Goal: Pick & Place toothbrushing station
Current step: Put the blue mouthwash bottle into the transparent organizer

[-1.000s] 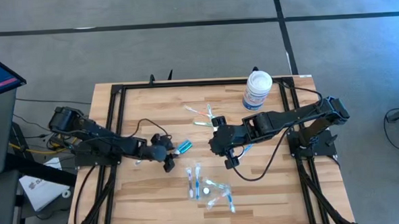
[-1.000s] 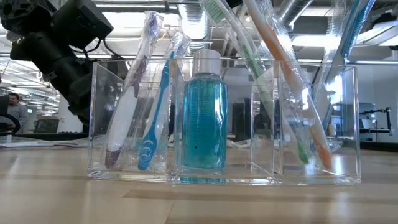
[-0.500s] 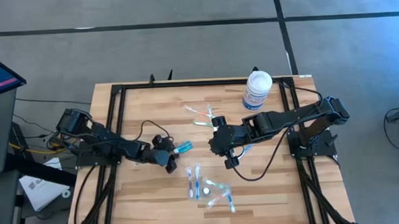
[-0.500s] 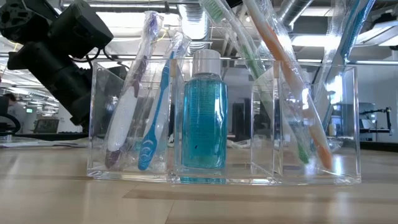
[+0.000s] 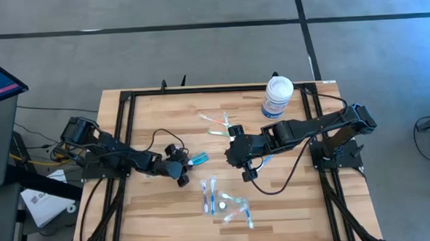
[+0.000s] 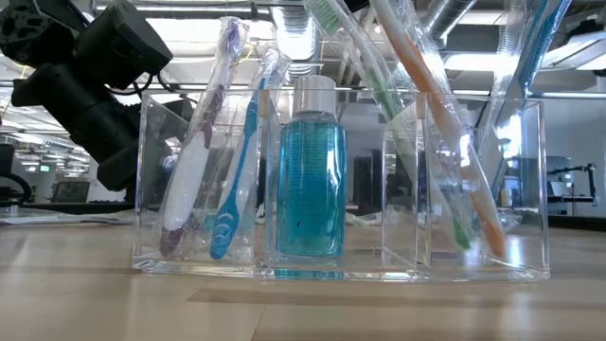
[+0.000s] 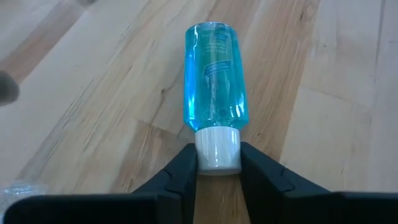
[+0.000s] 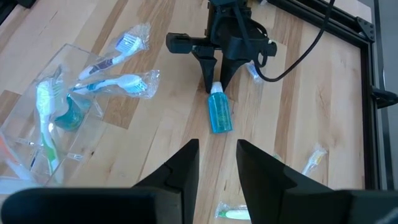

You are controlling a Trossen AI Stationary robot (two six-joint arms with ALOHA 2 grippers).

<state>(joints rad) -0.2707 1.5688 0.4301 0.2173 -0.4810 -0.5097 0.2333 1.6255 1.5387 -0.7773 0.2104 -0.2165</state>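
Observation:
A short teal bottle (image 7: 214, 74) with a white cap lies on its side on the wooden table, left of centre (image 5: 198, 158). My left gripper (image 7: 217, 158) is low at its cap end, shut on the cap. The clear station tray (image 5: 222, 201) stands near the front edge. In the low view it holds wrapped toothbrushes (image 6: 237, 152) leaning in its compartments and a second teal bottle (image 6: 308, 180) upright. My right gripper (image 8: 217, 146) hangs open above the table's middle (image 5: 235, 154), nothing between its fingers. My left gripper pinches the bottle's white cap (image 7: 217, 146) between its two fingers (image 7: 186, 171), one on each side of it. The fingers slant down from the table's left side, in line with the bottle. The bottle lies flat on the table, its body pointing away from the gripper.
A big white tub with a blue label (image 5: 278, 96) stands at the far right. Loose wrapped toothbrushes lie on the far middle of the table (image 5: 219, 124) and near the tray (image 8: 118, 84). Black frame rails (image 5: 125, 139) run along both sides.
My left arm has sunk a little toward the table at the teal bottle's cap end and its wrist has rolled slightly; it has kept still over the last half second. The bottle has stayed where it lay.

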